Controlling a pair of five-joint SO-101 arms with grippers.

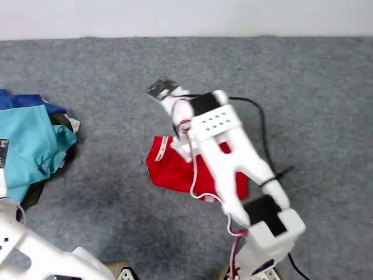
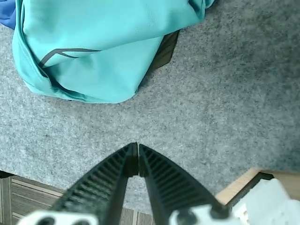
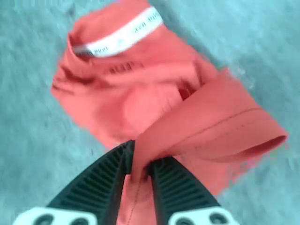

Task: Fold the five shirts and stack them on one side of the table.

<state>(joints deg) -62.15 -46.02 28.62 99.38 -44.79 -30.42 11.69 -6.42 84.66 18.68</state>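
Your right gripper (image 3: 138, 174) has its jaws pinched tight on a fold of the red shirt (image 3: 140, 93). The shirt sits bunched at the centre of the high view on the grey table (image 1: 315, 87), only partly folded. Your left gripper (image 2: 138, 161) hangs with jaws closed on nothing, low in its frame, near the teal shirt (image 2: 103, 42). That teal shirt tops a loose heap with a blue shirt (image 1: 23, 100) at the left edge of the high view. The heap looks dumped, not stacked. Judging by this, most folding is left. You can make out four shirts; any others can't be told.
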